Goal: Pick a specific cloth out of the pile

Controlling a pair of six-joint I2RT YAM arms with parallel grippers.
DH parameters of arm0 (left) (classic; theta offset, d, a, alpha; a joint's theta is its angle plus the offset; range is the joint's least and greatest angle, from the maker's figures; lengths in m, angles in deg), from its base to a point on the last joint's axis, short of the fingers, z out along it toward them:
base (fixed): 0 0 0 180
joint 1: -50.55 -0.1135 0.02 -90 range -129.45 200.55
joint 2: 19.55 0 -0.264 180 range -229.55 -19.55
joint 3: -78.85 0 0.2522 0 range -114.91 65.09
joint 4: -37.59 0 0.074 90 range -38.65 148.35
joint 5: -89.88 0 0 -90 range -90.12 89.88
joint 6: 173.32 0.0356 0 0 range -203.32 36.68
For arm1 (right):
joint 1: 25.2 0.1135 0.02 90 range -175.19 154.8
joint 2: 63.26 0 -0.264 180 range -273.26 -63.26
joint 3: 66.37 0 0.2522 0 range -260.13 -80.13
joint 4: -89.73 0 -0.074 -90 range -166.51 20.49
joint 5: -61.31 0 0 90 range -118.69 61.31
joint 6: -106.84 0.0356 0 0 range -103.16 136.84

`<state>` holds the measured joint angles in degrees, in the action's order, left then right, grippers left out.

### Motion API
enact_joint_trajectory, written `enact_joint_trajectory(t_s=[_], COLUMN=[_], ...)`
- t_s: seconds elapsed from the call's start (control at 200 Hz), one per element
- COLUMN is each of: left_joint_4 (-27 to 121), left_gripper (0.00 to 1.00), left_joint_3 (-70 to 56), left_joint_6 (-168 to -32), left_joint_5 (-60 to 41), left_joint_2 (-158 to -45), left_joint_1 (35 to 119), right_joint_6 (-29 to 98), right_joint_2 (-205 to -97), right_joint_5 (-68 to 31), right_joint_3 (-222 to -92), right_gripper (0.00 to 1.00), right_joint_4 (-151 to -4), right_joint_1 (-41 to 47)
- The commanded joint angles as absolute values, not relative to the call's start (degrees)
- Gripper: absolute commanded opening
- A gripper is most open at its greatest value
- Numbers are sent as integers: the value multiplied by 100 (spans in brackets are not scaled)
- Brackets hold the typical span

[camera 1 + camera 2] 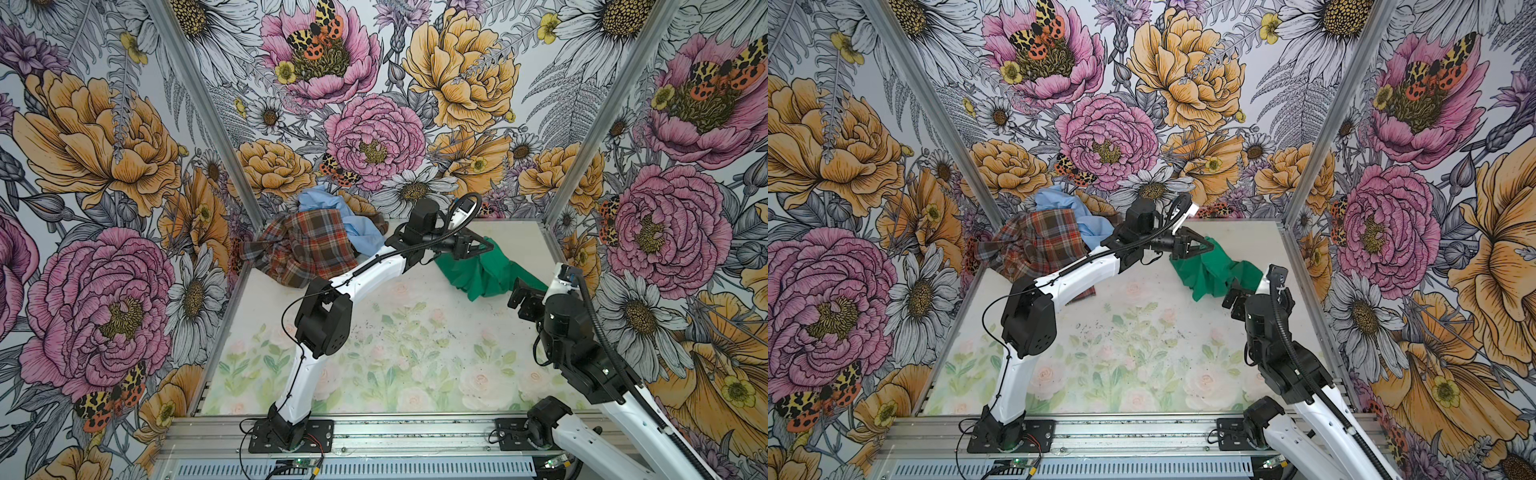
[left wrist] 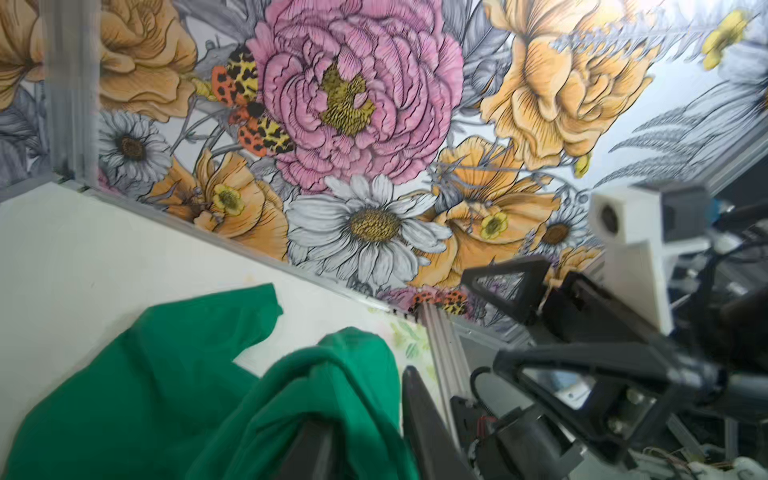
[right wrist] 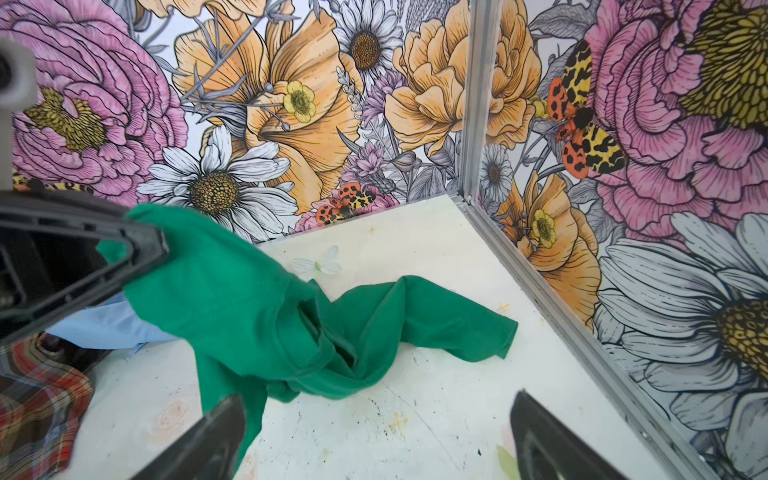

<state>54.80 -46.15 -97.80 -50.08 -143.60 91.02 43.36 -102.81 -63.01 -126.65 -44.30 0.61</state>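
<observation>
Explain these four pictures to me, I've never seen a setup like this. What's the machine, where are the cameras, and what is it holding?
Two robot arms, left and right, are mounted along the front of a table inside a flower-papered booth. Two pictures look down from overhead and are nearly identical. The other two come from a camera on each arm's wrist. In the back left corner sits the pile: a plaid shirt and a light blue cloth. The green cloth lies apart from it, toward the right. The left end effector reaches across to it, jaws partly apart, with the cloth draped over one finger. The right end effector is wide open beside the cloth, holding nothing.
</observation>
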Motion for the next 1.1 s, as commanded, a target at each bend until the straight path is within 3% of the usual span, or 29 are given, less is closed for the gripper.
enact_joint_trajectory(t_s=[0.0, 0.01, 0.025, 0.25, 0.365, 0.5, 0.701, 1.096], left_joint_4=[7953, 8037, 8088, 7039, 7191, 7588, 7768, 7492], left_gripper=[88, 96, 98, 99, 99, 99, 99, 99], left_joint_3=[-4732, -4734, -4692, -1882, -784, -4, 547, 608], left_joint_6=[-7989, -7932, -7900, -8206, -8232, -8359, -8398, -8313], left_joint_5=[-3255, -3066, -2841, -345, -235, -785, -946, -1462], left_joint_2=[-13925, -13899, -13822, -11326, -10131, -8870, -7991, -8391], left_joint_1=[9115, 9116, 9104, 8643, 8221, 7534, 7198, 7134], right_joint_6=[4346, 4342, 4343, 4163, 3832, 3682, 3778, 3840], right_joint_2=[-10883, -10963, -11067, -12491, -13457, -14295, -15156, -17393], right_joint_5=[-5609, -5498, -5345, -3899, -3339, -2769, -3219, -4858], right_joint_3=[-13103, -13120, -13161, -13545, -13928, -14189, -14324, -15941], right_gripper=[99, 99, 99, 100, 100, 100, 99, 98], right_joint_4=[-4460, -4476, -4503, -4785, -4767, -4747, -4726, -4192], right_joint_1=[-447, -509, -607, -1612, -1678, -1622, -1012, -614])
